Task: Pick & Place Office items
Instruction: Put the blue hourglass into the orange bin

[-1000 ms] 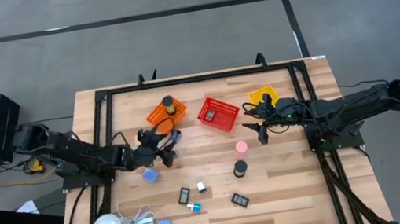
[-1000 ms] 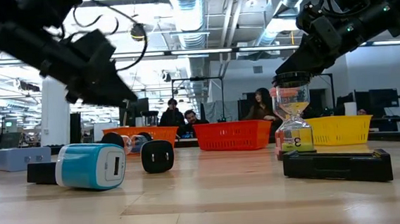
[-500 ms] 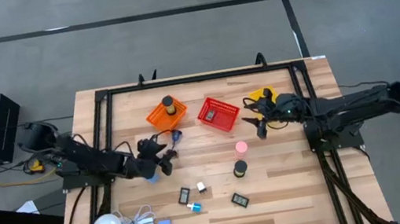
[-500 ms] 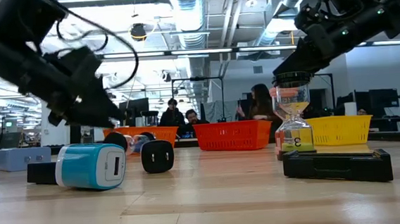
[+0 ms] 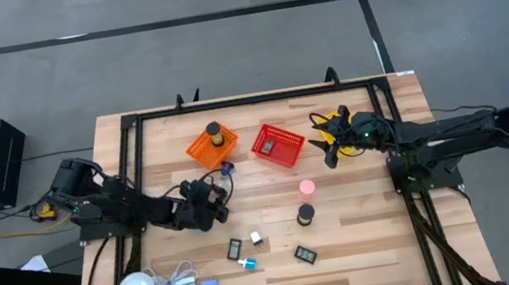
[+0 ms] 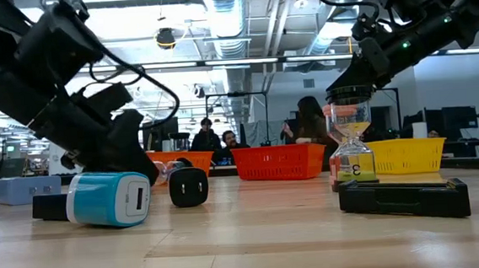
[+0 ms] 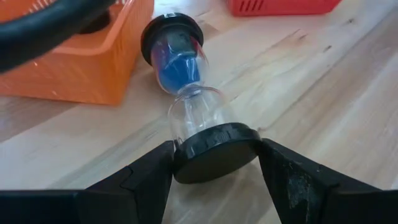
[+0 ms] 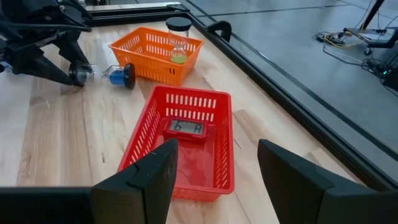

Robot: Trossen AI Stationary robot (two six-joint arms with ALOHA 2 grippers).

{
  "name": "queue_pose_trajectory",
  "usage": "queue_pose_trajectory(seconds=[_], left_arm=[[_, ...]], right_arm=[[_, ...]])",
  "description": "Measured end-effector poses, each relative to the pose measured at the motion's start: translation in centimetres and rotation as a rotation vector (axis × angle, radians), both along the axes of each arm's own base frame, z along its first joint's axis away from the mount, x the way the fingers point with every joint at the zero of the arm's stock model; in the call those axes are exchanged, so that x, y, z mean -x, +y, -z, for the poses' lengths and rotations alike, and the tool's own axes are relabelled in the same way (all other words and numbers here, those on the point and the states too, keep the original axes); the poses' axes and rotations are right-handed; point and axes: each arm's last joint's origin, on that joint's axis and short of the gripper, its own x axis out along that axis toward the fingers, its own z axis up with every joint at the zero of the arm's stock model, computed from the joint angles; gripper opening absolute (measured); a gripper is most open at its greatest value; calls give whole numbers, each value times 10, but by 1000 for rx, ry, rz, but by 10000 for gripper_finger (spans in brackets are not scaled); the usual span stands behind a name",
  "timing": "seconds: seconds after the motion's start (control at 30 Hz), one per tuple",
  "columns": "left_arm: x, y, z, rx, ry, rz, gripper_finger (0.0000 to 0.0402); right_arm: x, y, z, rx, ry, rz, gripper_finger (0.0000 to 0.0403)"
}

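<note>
left gripper dropped low – jaws now part open around the lying blue-sand hourglass with black end caps beside the orange mesh basket | right gripper hovered apart near the red mesh basket | pickup looked underway

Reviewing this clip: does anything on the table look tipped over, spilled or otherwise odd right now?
One thing: the blue sand timer lies on its side beside the orange basket, while the pink-sand timer stands upright. The left gripper has its fingers around the blue timer's black end cap. Nothing looks spilled or broken.
</note>
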Motion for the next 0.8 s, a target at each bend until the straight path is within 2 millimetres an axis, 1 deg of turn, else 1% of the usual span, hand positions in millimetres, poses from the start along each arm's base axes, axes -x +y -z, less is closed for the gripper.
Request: queue_pose_trajectory(seconds=[0.27, 0.47, 0.8], left_arm=[[-2, 9, 0, 8, 5, -34, 227], [-3, 16, 1, 45, 19, -38, 224], [-4, 16, 1, 38, 27, -23, 170]], right_arm=[[0, 0, 0, -2, -1, -1, 214], [-1, 4, 0, -9, -4, -16, 214], [-1, 5, 0, -10, -4, -24, 214]])
